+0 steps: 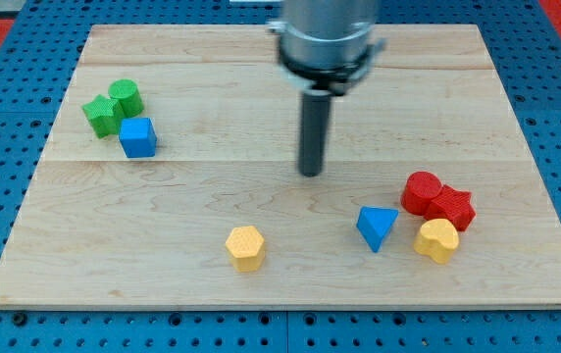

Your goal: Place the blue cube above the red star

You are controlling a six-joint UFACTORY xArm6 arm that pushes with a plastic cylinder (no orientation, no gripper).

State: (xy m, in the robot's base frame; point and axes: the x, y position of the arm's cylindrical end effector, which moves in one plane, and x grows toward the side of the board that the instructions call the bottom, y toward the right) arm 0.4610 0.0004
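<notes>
The blue cube (137, 137) sits at the view's left on the wooden board (212, 196), touching the green star (101, 116). The red star (452, 208) lies at the view's right, touching a red cylinder (421, 191) and a yellow heart (436, 240). My tip (311, 173) rests on the board near the middle, far right of the blue cube and well left of the red star.
A green cylinder (126, 96) stands next to the green star. A blue triangular block (377, 226) lies left of the yellow heart. A yellow hexagon (245, 247) sits near the view's bottom. Blue pegboard (6, 147) surrounds the board.
</notes>
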